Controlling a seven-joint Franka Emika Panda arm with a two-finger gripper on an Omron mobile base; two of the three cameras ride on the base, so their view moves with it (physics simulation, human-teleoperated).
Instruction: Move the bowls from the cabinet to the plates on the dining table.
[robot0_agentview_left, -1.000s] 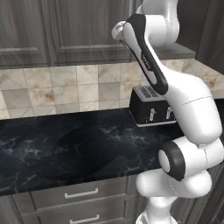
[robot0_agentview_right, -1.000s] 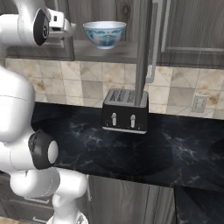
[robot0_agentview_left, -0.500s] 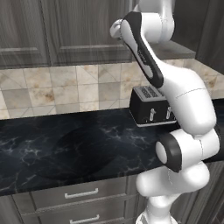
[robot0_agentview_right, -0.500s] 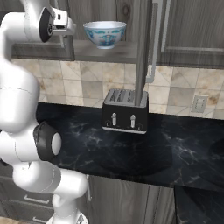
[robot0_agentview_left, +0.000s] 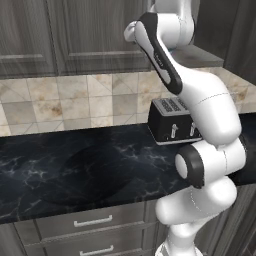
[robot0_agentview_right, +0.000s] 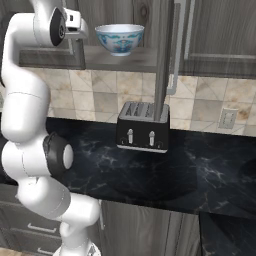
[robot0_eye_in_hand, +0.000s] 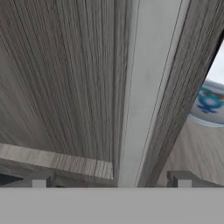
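Reaching for the first bowl

My jaws stand wide apart against the dark wood-grain cabinet (robot0_agentview_right: 210, 30); the white, blue-patterned bowl (robot0_agentview_right: 119, 39) sits inside on its shelf. Next I must swing toward it.

The white Franka Panda arm with dark joints (robot0_agentview_left: 200, 115) rises from its base in a tall fold: a bulky lower link leans outward to a round dark elbow joint, a long white link then slants up and back, and the upper links double over at the top of the left base view. In the right base view the same arm (robot0_agentview_right: 30, 105) climbs the left edge, with its wrist section turned sideways at the top. In the hand view the two-finger gripper (robot0_eye_in_hand: 111, 180) shows both small grey fingertips (robot0_eye_in_hand: 39, 179) standing far apart, jaws spread wide with nothing between them.
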